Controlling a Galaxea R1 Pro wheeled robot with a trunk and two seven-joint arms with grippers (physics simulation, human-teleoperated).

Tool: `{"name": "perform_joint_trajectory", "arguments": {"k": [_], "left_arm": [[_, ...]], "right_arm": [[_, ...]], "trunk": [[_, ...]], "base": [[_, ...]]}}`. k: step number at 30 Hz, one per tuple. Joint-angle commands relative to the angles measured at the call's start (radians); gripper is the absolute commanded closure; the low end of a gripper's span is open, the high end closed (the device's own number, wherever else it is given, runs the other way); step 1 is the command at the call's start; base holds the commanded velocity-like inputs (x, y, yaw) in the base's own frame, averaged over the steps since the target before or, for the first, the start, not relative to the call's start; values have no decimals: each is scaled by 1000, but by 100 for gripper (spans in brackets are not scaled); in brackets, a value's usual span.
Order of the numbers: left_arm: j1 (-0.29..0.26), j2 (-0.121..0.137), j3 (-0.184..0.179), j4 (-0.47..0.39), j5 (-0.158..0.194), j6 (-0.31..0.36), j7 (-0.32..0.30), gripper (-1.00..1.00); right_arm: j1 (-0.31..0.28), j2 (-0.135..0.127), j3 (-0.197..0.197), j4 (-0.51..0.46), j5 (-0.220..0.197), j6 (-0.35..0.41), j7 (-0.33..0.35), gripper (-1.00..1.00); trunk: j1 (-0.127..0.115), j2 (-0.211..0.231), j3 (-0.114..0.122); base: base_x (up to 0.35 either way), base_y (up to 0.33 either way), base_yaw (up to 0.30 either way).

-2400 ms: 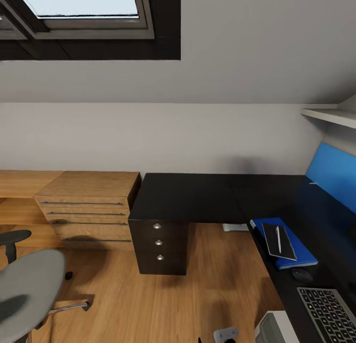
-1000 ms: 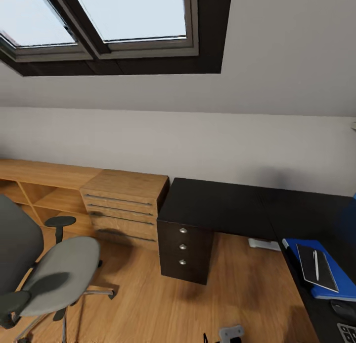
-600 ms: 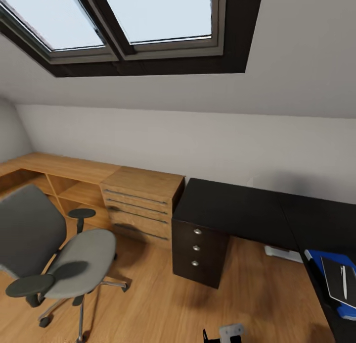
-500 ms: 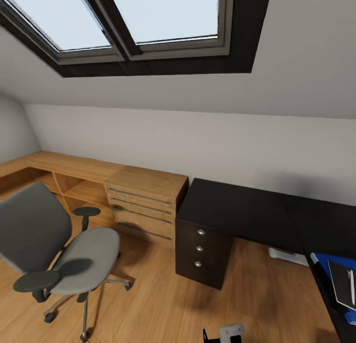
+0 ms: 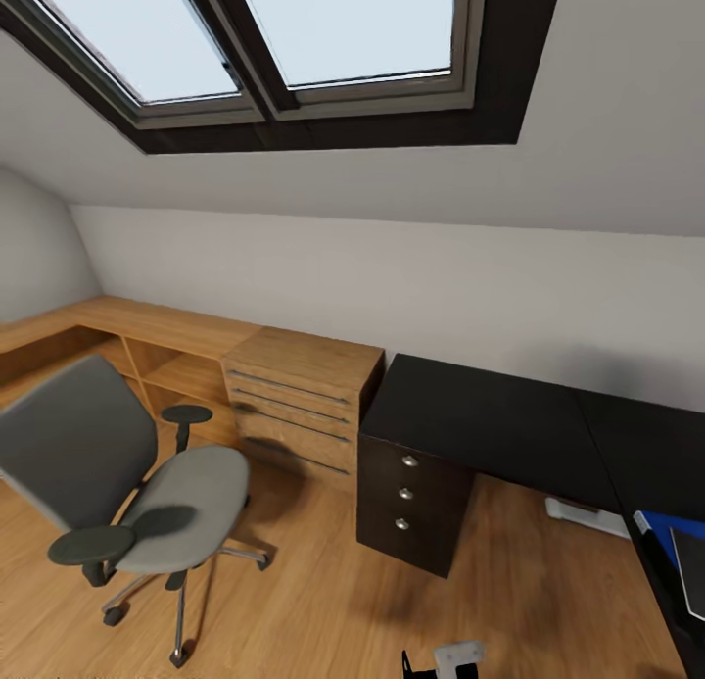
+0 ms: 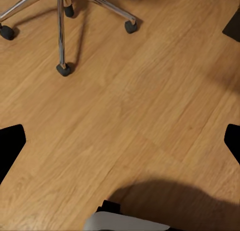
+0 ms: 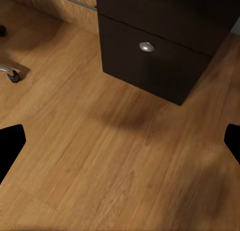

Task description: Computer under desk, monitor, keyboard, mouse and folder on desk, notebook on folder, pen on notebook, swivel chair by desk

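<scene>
Chair time: my swivel chair (image 5: 127, 488) sits far left of the desk (image 5: 490, 424), so next I roll close and grab it, both jaws wide open.

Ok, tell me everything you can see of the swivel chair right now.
The swivel chair stands upright on the wooden floor, at the left of the head view, apart from the black desk and in front of the low wooden shelving. It has a grey padded seat, a grey backrest tilted back, two dark rounded armrests, and a metal star base with thin chrome legs ending in small dark casters. The seat looks bare. The left wrist view shows its legs and casters resting on the floor. Nothing else touches it.
</scene>
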Motion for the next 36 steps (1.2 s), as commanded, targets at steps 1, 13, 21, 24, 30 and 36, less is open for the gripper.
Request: {"name": "perform_joint_trajectory", "arguments": {"k": [1,13,21,24,30,36], "left_arm": [[-1,1,9,0,-10,-3,1,-100],[-1,7,9,0,-11,0,1,-100],[-1,8,8,0,-11,-1,1,-100],[-1,9,8,0,-11,-1,1,-100],[-1,10,8,0,-11,-1,1,-100],[-1,13,8,0,-10,-1,1,-100]], "right_arm": [[-1,0,8,0,-1,-1,-8,-100],[-1,-9,5,6,0,-1,-8,-100],[-1,-28,5,33,4,-1,-8,-100],[1,-58,6,40,4,-2,-8,-100],[18,-121,7,43,3,-2,-8,-100],[74,-141,8,44,3,-12,-8,-100]], "trunk": [[1,-2,-2],[1,-2,6],[1,-2,15],[1,-2,19],[1,-2,26],[1,-2,34]], "base": [[0,0,142],[0,0,228],[0,0,212],[0,0,199],[0,0,196],[0,0,193]]}}
